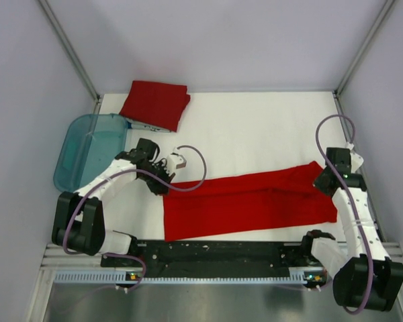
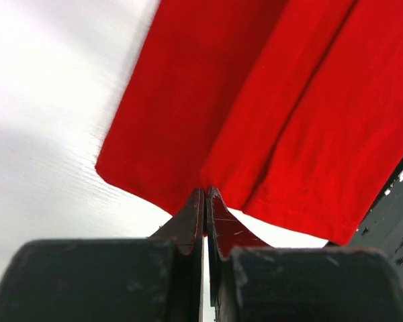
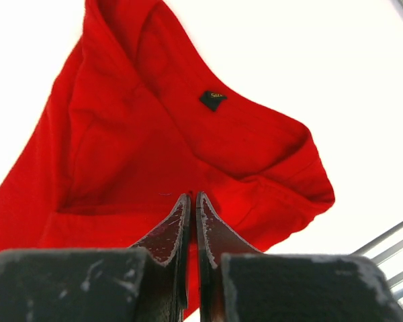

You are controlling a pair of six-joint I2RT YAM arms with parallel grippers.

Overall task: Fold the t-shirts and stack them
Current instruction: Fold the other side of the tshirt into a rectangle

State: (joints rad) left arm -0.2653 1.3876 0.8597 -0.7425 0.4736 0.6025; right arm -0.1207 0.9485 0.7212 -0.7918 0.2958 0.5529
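A red t-shirt [image 1: 248,204] lies folded lengthwise as a long strip across the white table cover, left to right. My left gripper [image 1: 162,182] is at its left end. In the left wrist view the jaws [image 2: 206,192] are shut, pinching the hem edge of the shirt [image 2: 269,100]. My right gripper [image 1: 322,180] is at its right end. In the right wrist view the jaws [image 3: 193,196] are shut on the collar end of the shirt [image 3: 121,134], near its small black label [image 3: 213,100]. A second red t-shirt [image 1: 154,104] lies folded at the back left.
A translucent teal tub [image 1: 87,151] stands at the left edge, just behind my left arm. The black base rail [image 1: 215,251] runs along the near edge. Grey walls and metal frame posts [image 1: 70,47] enclose the table on three sides.
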